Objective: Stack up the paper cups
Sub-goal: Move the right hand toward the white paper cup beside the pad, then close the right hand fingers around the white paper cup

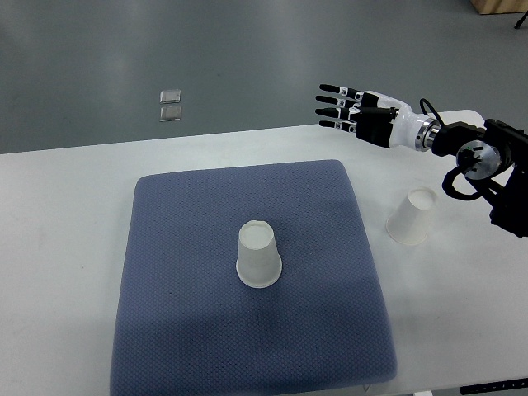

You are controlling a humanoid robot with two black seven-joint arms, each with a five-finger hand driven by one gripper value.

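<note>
White table [66,198], with a blue-grey mat [181,330] spread across its middle. Right hand [356,110] raised over the far table edge, fingers [333,100] straight and apart, holding nothing. One paper cup [259,256] upside down mid-mat; second paper cup [412,218] off the mat's right edge, seemingly tilted.

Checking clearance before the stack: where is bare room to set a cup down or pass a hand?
Free: the blue mat all around the upside-down cup, and the white table left of the mat. Tighter on the right, where the second cup stands beside the mat below the open right robot hand.
</note>
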